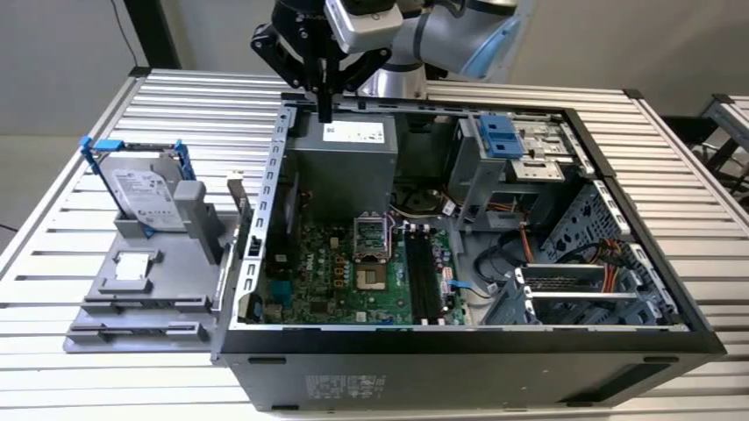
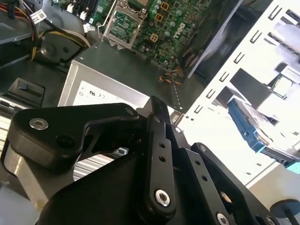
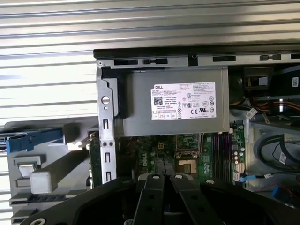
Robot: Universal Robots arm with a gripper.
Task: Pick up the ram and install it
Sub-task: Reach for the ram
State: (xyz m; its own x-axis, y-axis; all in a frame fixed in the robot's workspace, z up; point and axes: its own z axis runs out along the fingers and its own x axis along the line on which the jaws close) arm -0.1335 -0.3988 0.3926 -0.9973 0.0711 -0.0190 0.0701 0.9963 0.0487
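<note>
Right now the gripper (image 1: 325, 110) is hanging over the far edge of the open computer case (image 1: 468, 351). It is sitting just above the grey power supply (image 1: 345, 167), close to the case wall on the exterior view's left. Its jaws are pressing together, and nothing is showing between them. In the first wrist view the black fingers (image 3: 152, 192) are lying side by side, pointing toward the labelled power supply (image 3: 178, 101).

The ram (image 1: 244, 219) is standing on its edge in the grey holder (image 1: 140, 307) outside the case, on the slatted table (image 1: 679, 158). It is resting just beside the case wall on the exterior view's left, between that wall and the hard drive (image 1: 146, 193) in its blue frame, and well apart from the gripper.

Inside the case, the green motherboard (image 1: 339, 272) is lying flat, with its long black slots (image 1: 422, 272) running beside the square processor socket (image 1: 370, 254).
</note>
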